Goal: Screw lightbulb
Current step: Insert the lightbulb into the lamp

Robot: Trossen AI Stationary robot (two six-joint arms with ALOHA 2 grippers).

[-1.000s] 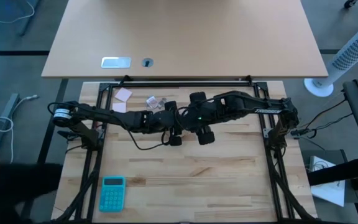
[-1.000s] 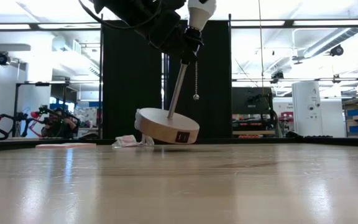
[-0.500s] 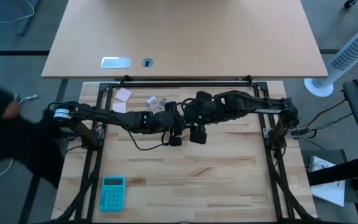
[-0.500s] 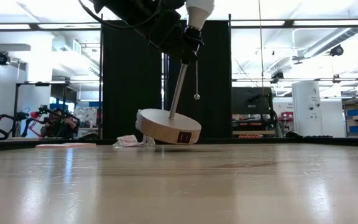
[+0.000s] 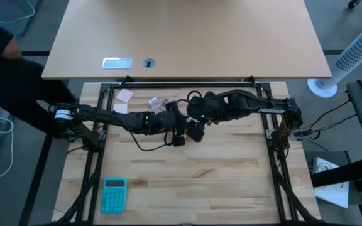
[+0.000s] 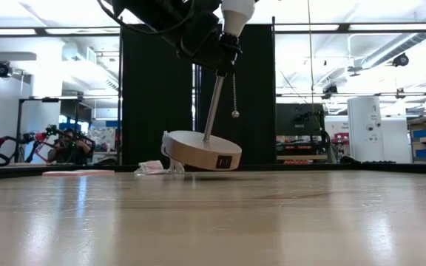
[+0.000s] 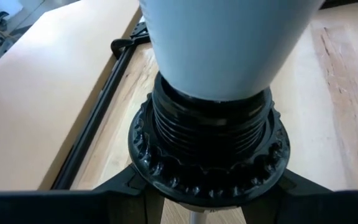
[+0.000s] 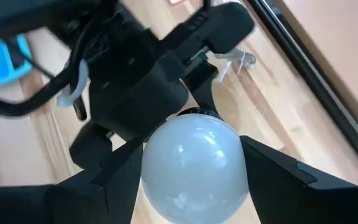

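Landmark: lamp (image 6: pixel 202 148), round pale wooden disc base tilted off slatted wood bench (image 5: pixel 200 182), thin metal stem, ribbed black socket (image 7: pixel 210 152).
Far left of lamp: turquoise calculator (image 5: pixel 113 194), flat, rectangular.
Just left of lamp: crumpled clear wrapper (image 5: pixel 156 102).
Left tool (image 5: pixel 180 129) clamped on socket collar.
Lightbulb (image 8: pixel 193 163), smooth frosted white, rounded, seated in socket atop stem.
Right tool (image 8: pixel 191 171): dark fingers pinching lightbulb both sides.
Beaded pull chain (image 6: pixel 234 94) dangles right of stem.

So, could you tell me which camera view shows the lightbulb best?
The right wrist view: the lightbulb fills the centre between the right pincer's fingers. The left wrist view shows its tapered neck, the low view crops it, and the high view hides it.
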